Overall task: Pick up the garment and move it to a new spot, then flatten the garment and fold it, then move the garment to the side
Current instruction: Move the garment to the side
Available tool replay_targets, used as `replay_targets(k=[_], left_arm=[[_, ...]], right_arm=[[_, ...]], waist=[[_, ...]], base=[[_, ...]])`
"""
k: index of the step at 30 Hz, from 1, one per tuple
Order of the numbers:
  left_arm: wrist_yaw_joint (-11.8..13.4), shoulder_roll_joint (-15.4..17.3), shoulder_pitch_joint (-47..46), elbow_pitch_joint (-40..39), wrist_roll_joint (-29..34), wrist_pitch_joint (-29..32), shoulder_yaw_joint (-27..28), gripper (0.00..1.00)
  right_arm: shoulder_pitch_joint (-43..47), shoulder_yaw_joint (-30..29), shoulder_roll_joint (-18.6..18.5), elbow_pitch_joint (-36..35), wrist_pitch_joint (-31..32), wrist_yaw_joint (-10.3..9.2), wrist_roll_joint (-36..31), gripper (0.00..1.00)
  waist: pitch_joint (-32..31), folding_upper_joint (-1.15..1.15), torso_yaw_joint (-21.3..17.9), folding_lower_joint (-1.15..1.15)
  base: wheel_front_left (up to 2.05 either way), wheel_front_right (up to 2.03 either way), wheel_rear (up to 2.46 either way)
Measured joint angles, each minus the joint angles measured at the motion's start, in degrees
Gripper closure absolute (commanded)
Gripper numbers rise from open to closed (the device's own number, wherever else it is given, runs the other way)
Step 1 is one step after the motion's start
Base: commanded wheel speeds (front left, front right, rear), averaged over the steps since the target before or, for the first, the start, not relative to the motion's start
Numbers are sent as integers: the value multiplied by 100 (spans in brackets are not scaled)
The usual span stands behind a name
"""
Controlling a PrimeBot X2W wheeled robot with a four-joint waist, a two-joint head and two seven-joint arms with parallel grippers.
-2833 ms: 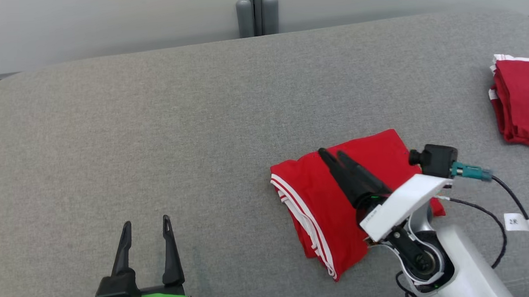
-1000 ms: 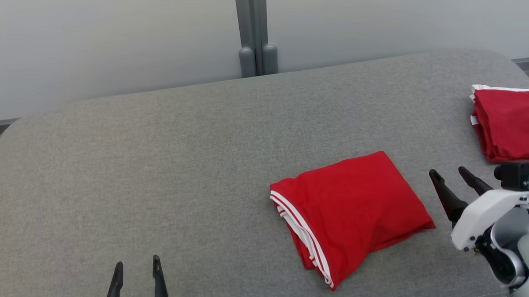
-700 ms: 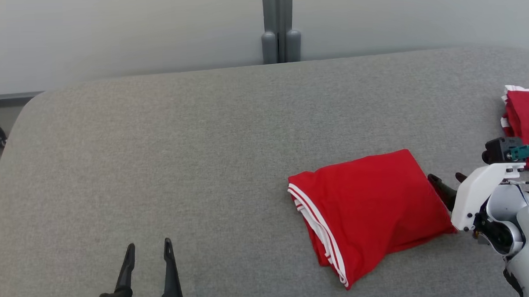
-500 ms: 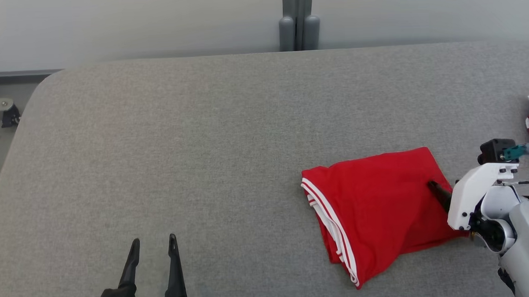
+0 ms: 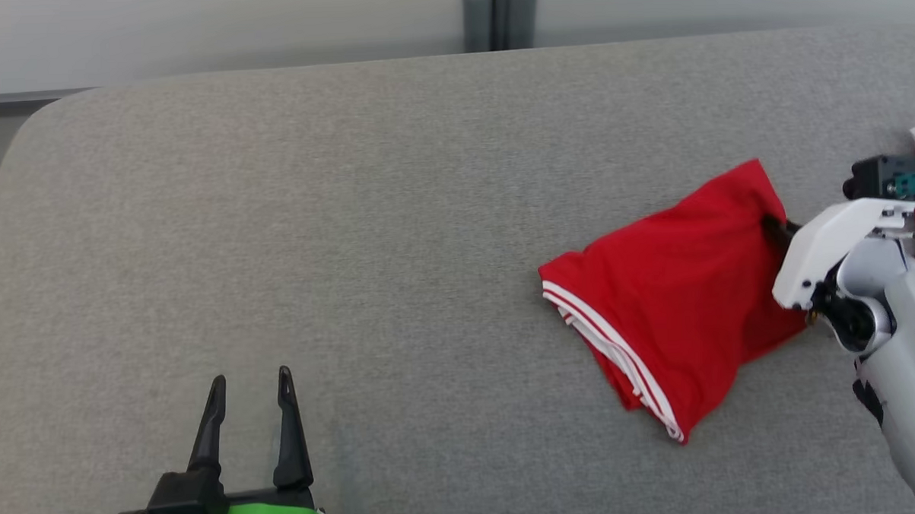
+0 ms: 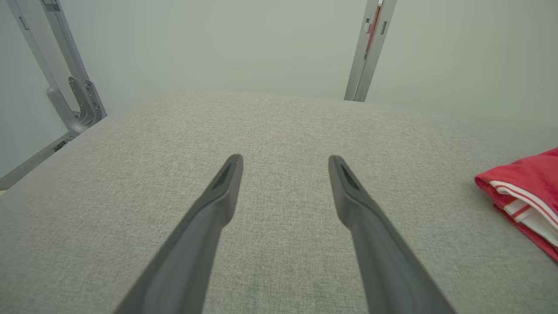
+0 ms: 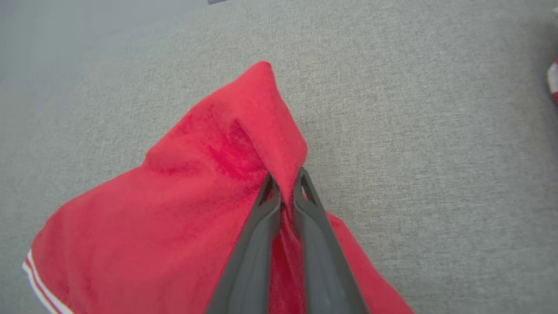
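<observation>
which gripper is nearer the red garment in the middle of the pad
Right. The right gripper is shut on the edge of the red garment. The left gripper hangs open over the grey pad, well off to the garment's left.

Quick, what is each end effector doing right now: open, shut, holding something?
Left end effector: open, holding nothing.
Right end effector: closed, pinching an edge of the red garment.
</observation>
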Motion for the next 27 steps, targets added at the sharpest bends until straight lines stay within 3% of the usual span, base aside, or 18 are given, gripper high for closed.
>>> replay_targets(k=[12, 22, 23, 24, 27], left_arm=[[-318, -4, -651, -4, 355, -1, -44, 0], [-267, -4, -709, 7, 314, -1, -154, 0], [-266, -4, -690, 16, 311, -1, -170, 0], [-266, -4, -673, 29, 309, -1, -187, 0], [-233, -4, -654, 42, 309, -1, -185, 0]], right_arm=[[-1298, -962, -403, 143, -1073, -1, -231, 100], [-1909, -1973, -535, 809, -1670, -1, -748, 100], [-1909, -2011, -549, 875, -1724, -3, -881, 12], [-1912, -2089, -557, 953, -1775, -2, -1011, 0], [-1912, -2223, -594, 993, -2163, -3, -1401, 0]], waist=[[617, 0, -1110, 0], [1195, 0, -1407, 0], [1206, 0, -1406, 0], [1202, 0, -1401, 0], [1151, 0, -1361, 0]], base=[[0, 0, 0], [0, 0, 0], [0, 0, 0], [0, 0, 0], [0, 0, 0]])
